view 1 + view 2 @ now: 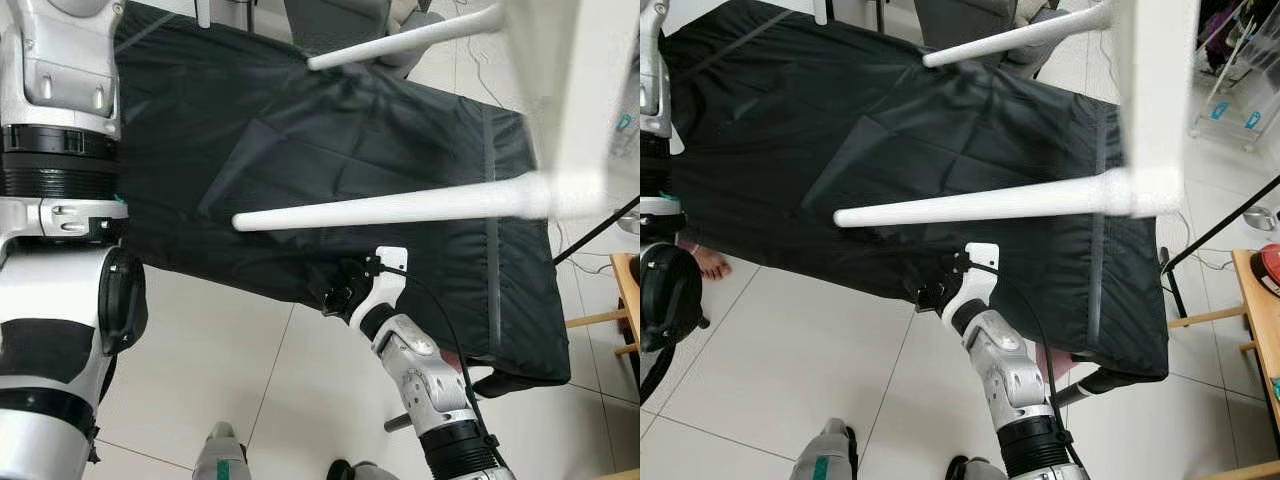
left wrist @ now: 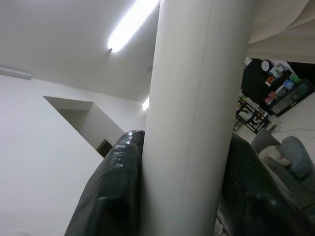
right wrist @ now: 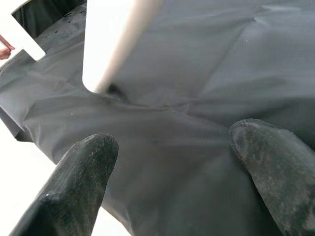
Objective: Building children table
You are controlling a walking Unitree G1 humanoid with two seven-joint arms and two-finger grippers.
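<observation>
A white children's table hangs tilted in the air, its top (image 1: pixel 565 90) at the upper right. Two round white legs (image 1: pixel 390 210) (image 1: pixel 400 45) point left over a black cloth (image 1: pixel 300 120). In the left wrist view my left gripper (image 2: pixel 187 167) is shut on a thick white table leg (image 2: pixel 192 98), with a black finger (image 2: pixel 110 182) on each side and the ceiling behind. My right gripper (image 1: pixel 337 288) stands open low over the near edge of the black cloth (image 3: pixel 197 98), below the nearer leg's tip (image 3: pixel 106 54), holding nothing.
The black cloth covers a large low surface ahead, on a pale tiled floor (image 1: pixel 230 370). A wooden piece of furniture (image 1: pixel 622 300) stands at the right. A person's bare foot (image 1: pixel 708 262) shows by the cloth's left edge. A black rod (image 1: pixel 600 228) slants at the right.
</observation>
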